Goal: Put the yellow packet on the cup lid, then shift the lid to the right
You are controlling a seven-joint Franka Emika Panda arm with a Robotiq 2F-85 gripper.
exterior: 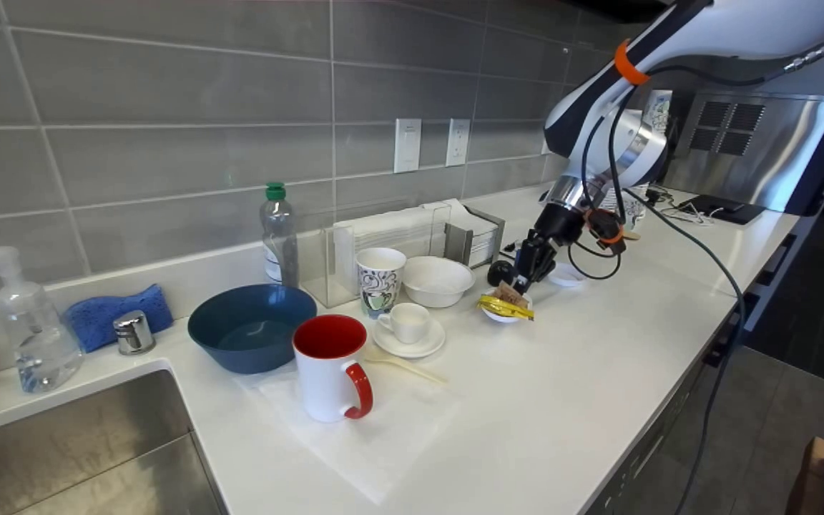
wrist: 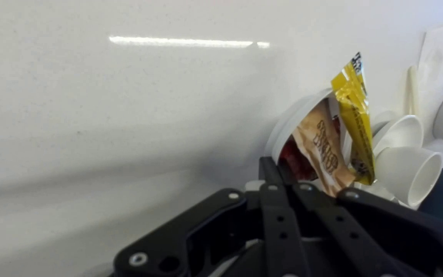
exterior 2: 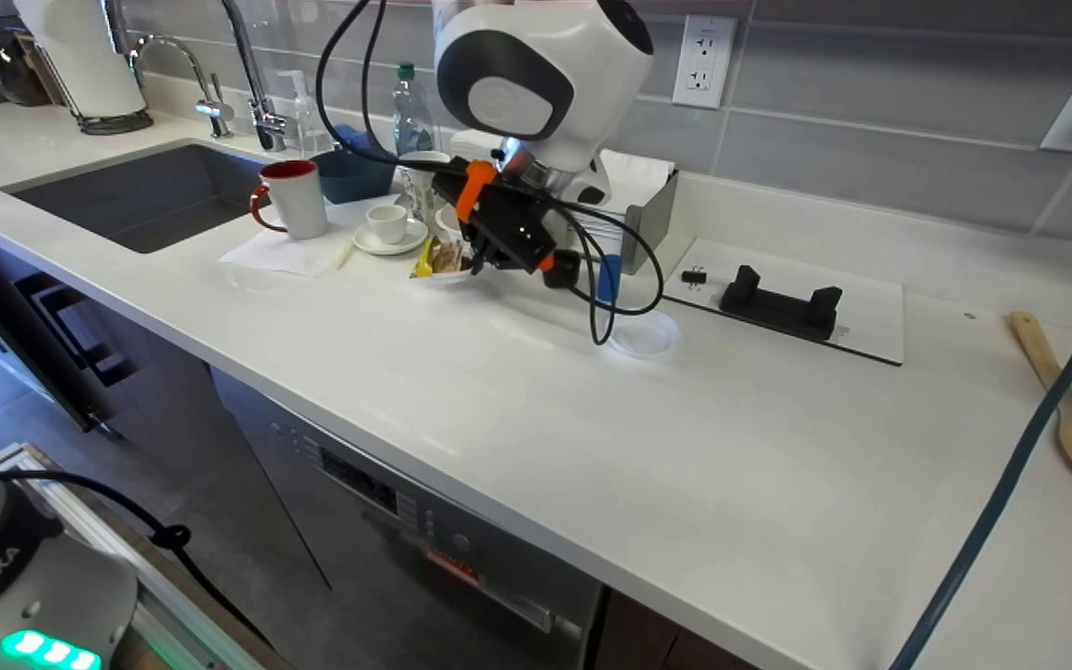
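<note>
The cup lid is a small white round dish; its pale rim [wrist: 288, 127] shows in the wrist view, and it shows in both exterior views [exterior: 496, 317] [exterior 2: 448, 276]. A brown packet [wrist: 323, 142] and red items lie in it. The yellow packet [wrist: 354, 115] lies across the lid's far side, its ends sticking out past the rim; it shows in both exterior views [exterior: 506, 307] [exterior 2: 422, 261]. My gripper [wrist: 277, 166] is shut on the lid's near rim, one finger outside and one inside. The fingers partly hide the lid's near part.
A small white cup [exterior: 408, 322] stands on a saucer [exterior: 423, 347] beside the lid. A white bowl [exterior: 439, 281], a patterned paper cup [exterior: 378, 282] and a red-white mug [exterior: 322, 379] stand close. A clear round lid [exterior 2: 645, 335] lies behind the arm, near a black holder [exterior 2: 780, 312].
</note>
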